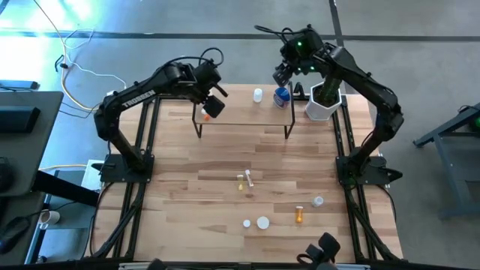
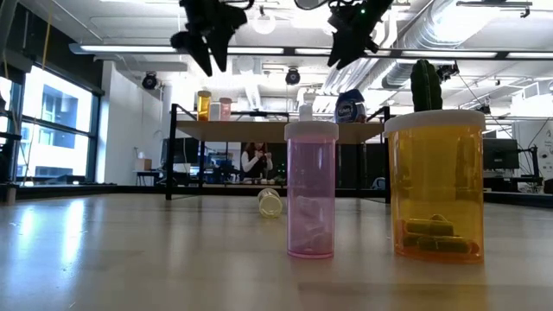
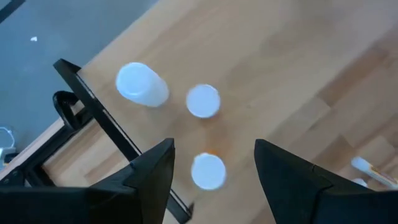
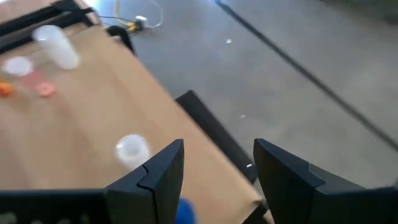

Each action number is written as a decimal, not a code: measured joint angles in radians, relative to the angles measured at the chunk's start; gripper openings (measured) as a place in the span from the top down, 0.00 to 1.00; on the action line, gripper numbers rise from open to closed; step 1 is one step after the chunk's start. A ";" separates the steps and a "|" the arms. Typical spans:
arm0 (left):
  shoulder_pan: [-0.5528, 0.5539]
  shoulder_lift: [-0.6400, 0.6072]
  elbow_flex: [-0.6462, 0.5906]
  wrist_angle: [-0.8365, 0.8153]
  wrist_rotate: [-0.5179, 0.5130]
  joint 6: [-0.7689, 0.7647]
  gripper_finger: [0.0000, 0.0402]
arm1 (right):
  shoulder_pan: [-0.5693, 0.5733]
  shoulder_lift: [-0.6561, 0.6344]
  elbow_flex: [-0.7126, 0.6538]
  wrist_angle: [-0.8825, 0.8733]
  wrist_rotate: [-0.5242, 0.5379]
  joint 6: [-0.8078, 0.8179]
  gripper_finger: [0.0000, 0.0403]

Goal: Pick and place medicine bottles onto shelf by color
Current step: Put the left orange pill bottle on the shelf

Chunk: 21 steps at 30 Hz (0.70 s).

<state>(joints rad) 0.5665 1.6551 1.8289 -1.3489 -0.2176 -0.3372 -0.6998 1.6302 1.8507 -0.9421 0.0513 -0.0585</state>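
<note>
Two dark arms work over the low light-wood shelf on thin black legs (image 1: 240, 112) at the far end of the table. The left gripper (image 1: 212, 101) hangs above the shelf's left end with its fingers spread and nothing between them; directly under it, its wrist view shows three white-capped bottles (image 3: 203, 101) in a close cluster, one of them lying just beyond the fingertips. The right gripper (image 1: 283, 75) hovers over the shelf's right end, fingers likewise parted and empty; just beneath it stand the wider blue jar (image 1: 281, 97) and, a little to its side, a small clear white-capped bottle (image 1: 258, 94). The low view counts five items on the shelf: an amber bottle (image 2: 204, 104), a pinkish one (image 2: 225, 107) and a pale one beside it at the left, then the clear bottle and the blue jar (image 2: 350, 105) at the right; white lettering shows on the jar but is too small to read. That view alone shows colours up close: a pink translucent bottle with a white cap (image 2: 311, 190) and an orange bottle with capsules inside (image 2: 435, 185) in the foreground, plus a clear bottle lying on its side (image 2: 270, 202). From above, about six small bottles lie scattered on the near tabletop, well away from both grippers, among them an orange one (image 1: 299, 215). The left arm's link bears the word TROSSEN. A white pot with a green plant (image 1: 324, 101) sits beside the shelf's right end, and a person (image 2: 257, 160) is visible in the room beyond.
</note>
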 joint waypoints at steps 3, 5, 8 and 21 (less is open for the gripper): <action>-0.024 -0.036 -0.034 0.010 0.000 -0.001 0.47 | 0.000 -0.011 0.000 -0.034 -0.053 0.040 0.54; -0.038 -0.074 -0.087 0.018 0.001 -0.019 0.47 | 0.001 -0.020 0.000 -0.058 -0.083 0.067 0.54; -0.054 -0.142 -0.197 0.064 0.036 -0.047 0.47 | 0.006 -0.036 0.000 -0.092 -0.143 0.121 0.54; -0.113 -0.451 -0.613 0.364 0.158 -0.134 0.47 | 0.136 -0.051 0.000 -0.373 -0.287 0.285 0.54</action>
<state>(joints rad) 0.4532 1.2038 1.2161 -0.9847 -0.0600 -0.4708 -0.5643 1.5791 1.8511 -1.3151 -0.2359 0.2263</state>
